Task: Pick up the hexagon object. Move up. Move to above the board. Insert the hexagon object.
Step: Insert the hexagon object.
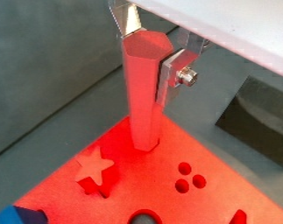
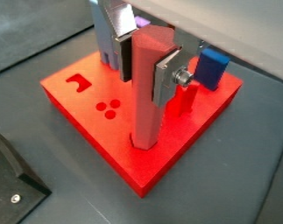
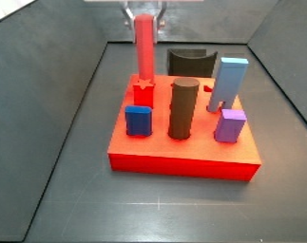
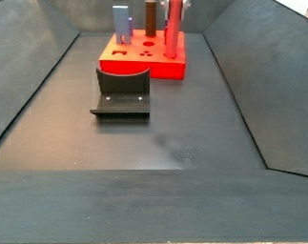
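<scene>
The hexagon object (image 2: 150, 96) is a tall salmon faceted rod, standing upright with its lower end at the top of the board (image 2: 102, 136), near one corner. It also shows in a wrist view (image 1: 144, 96) and in both side views (image 3: 144, 52) (image 4: 174, 29). My gripper (image 2: 146, 66) is shut on the rod's upper part, one silver finger on each side, as the other wrist view (image 1: 151, 54) also shows. The board is a bright red square block in both side views (image 3: 182, 159) (image 4: 163, 69). It has a notched hole (image 2: 79, 83) and three small round holes (image 2: 109, 108).
Other pegs stand in the board: a dark brown cylinder (image 3: 183, 109), a light blue post (image 3: 229, 84), a purple block (image 3: 231, 125), a blue block (image 3: 138, 121) and a red star (image 1: 96, 169). The dark fixture (image 4: 122, 91) stands right next to the board. Grey walls enclose the floor.
</scene>
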